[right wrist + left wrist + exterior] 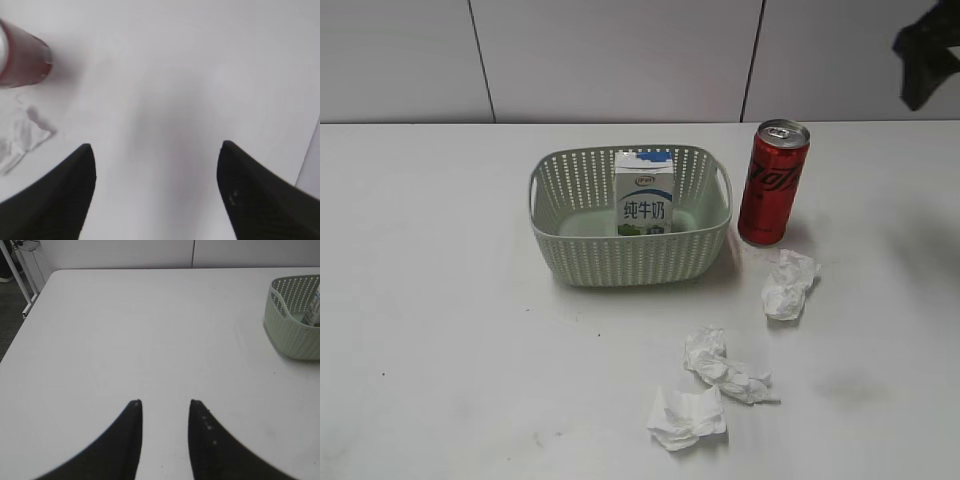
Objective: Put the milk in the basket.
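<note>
The milk (644, 195), a small white carton with blue characters, stands upright inside the pale green basket (570, 255) at the table's middle. The basket also shows at the right edge of the left wrist view (290, 335), with a sliver of the carton (315, 307) inside. My left gripper (165, 402) is open and empty over bare table, well left of the basket. My right gripper (156, 145) is wide open and empty above the table, right of the red can. Part of the right arm (928, 55) shows at the exterior view's top right.
A red soda can (773, 182) stands right of the basket and shows in the right wrist view (22, 60). Three crumpled tissues lie in front: one (789, 284) by the can, two (725, 368) (688, 418) nearer the front edge. The table's left edge (22, 322) shows.
</note>
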You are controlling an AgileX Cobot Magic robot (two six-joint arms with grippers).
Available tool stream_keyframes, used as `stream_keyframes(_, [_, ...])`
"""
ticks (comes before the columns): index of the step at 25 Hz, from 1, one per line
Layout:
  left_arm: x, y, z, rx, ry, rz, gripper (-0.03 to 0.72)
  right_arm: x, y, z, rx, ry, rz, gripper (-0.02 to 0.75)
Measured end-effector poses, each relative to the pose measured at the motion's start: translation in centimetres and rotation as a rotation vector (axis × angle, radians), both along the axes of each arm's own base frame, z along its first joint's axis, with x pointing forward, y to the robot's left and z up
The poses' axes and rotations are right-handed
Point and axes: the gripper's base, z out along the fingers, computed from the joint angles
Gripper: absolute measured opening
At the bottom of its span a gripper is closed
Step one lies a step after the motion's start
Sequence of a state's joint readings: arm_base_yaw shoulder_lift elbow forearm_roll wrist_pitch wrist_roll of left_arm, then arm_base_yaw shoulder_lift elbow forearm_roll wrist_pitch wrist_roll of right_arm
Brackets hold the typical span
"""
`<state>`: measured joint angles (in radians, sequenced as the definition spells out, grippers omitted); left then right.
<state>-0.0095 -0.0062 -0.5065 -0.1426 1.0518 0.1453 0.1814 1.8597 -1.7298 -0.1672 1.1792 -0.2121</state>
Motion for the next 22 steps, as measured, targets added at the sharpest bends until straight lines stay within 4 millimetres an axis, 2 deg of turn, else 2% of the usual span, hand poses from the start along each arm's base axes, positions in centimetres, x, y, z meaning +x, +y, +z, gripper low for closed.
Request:
stream_keyframes(2, [0.0, 0.0, 0.0, 0.0, 0.0, 0.0, 0.235, 0.1, -3.4, -0.1, 0.048, 0.022, -0.118, 0.585])
stream_keyframes(5, [0.0, 0.0, 0.0, 0.0, 0.0, 0.0, 0.235, -0.6, -7.1, 0.0, 0.17, 0.038, -0.258, 0.585])
stream_keyframes(8, [0.0, 0.0, 0.0, 0.0, 0.0, 0.0, 0.235, -3.0, -8.9, 0.3, 0.225, 0.053, -0.325, 0.585])
stream_keyframes(13, [0.0, 0.0, 0.0, 0.0, 0.0, 0.0, 0.235, -9.3, -8.7, 1.1, 0.201, 0.072, -0.33, 0.585])
stream_keyframes(16, [0.0, 0.0, 0.0, 0.0, 0.0, 0.0, 0.235, -13.5, -8.3, 0.8, 0.199, 0.086, -0.331, 0.585])
stream_keyframes(22, [0.0, 0.0, 0.0, 0.0, 0.0, 0.0, 0.235, -20.6, -7.6, -1.4, 0.2, 0.06, -0.33, 0.585])
